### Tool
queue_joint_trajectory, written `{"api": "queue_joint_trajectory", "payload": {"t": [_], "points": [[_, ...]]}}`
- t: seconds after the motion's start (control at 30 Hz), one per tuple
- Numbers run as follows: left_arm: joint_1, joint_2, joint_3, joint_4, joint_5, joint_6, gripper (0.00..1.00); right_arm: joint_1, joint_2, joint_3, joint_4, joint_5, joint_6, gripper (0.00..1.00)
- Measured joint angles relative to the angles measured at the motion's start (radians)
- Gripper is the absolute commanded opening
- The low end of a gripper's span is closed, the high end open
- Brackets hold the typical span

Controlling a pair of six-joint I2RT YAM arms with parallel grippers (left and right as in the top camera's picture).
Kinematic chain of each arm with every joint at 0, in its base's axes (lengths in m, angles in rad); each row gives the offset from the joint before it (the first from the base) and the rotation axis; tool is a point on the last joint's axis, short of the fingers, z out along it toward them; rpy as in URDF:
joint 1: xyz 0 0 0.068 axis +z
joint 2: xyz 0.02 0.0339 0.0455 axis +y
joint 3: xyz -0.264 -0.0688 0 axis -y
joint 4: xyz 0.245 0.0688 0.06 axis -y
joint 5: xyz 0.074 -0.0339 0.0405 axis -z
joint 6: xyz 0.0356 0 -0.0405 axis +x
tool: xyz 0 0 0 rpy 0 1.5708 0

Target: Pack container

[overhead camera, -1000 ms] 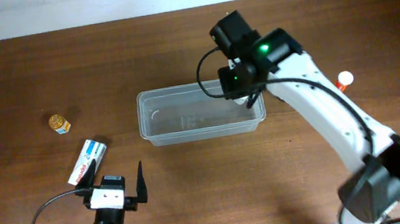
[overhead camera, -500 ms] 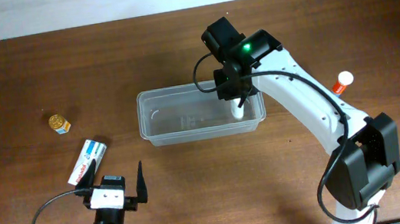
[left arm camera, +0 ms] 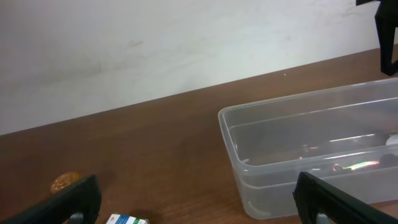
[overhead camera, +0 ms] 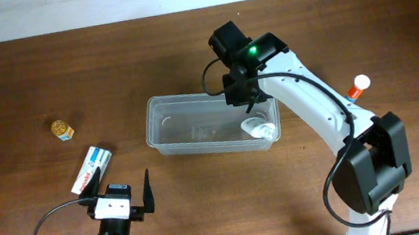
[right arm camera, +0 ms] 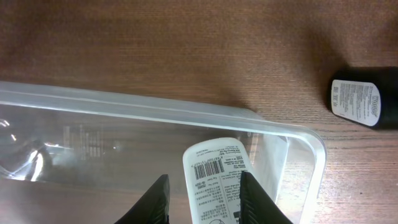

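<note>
Bottle (right arm camera: 214, 163) in container (right arm camera: 124, 103), lower end cut off. Right gripper (right arm camera: 204, 177) jaws spread astride it, seemingly clear. Left gripper (left arm camera: 198, 180) jaws wide apart.

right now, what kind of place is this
Probably a robot lab test bench: a bare wooden table against a plain white wall, with a clear container and a small box laid out for packing.

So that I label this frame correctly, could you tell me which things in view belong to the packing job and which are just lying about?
In the job:
container
white bottle, lying in it
right gripper, over that bottle

Lying about outside it, possibly to be packed later:
box
gold jar
red bottle with a white cap
</note>
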Motion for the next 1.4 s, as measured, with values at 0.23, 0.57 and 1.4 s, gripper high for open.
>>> {"api": "queue_joint_trajectory", "payload": {"t": [0.23,0.57,1.4], "points": [[0.0,0.0,0.0,0.0,0.0,0.0,0.99,0.0,0.0,0.0,-0.008,-0.002,0.002,0.29],[0.0,0.0,0.0,0.0,0.0,0.0,0.99,0.0,-0.006,0.057,-0.214,-0.028,0.002,0.49],[0.0,0.0,0.0,0.0,0.0,0.0,0.99,-0.008,-0.065,0.035,-0.394,-0.032,0.24,0.62]]}}
